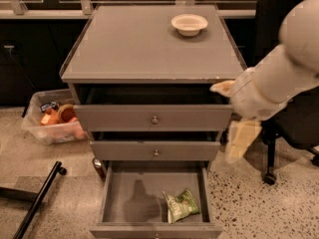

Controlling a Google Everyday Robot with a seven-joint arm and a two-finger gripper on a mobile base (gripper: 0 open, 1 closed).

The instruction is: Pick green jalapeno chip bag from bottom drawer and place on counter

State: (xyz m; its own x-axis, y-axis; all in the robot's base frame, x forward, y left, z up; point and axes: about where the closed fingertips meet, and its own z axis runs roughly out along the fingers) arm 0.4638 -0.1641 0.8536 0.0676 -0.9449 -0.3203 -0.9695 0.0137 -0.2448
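Note:
The green jalapeno chip bag [180,205] lies flat in the front right corner of the open bottom drawer [119,198]. The counter [149,41] is the grey top of the cabinet. My gripper [226,122] hangs at the cabinet's right side, level with the top two drawers and well above the bag. Its two beige fingers [240,139] stand apart and hold nothing. The white arm reaches in from the upper right.
A white bowl [189,23] sits at the back right of the counter. The top drawer [154,117] is partly open. A clear bin [52,121] with orange items stands left on the floor. A black office chair [294,118] stands right. A black bar [37,203] lies at lower left.

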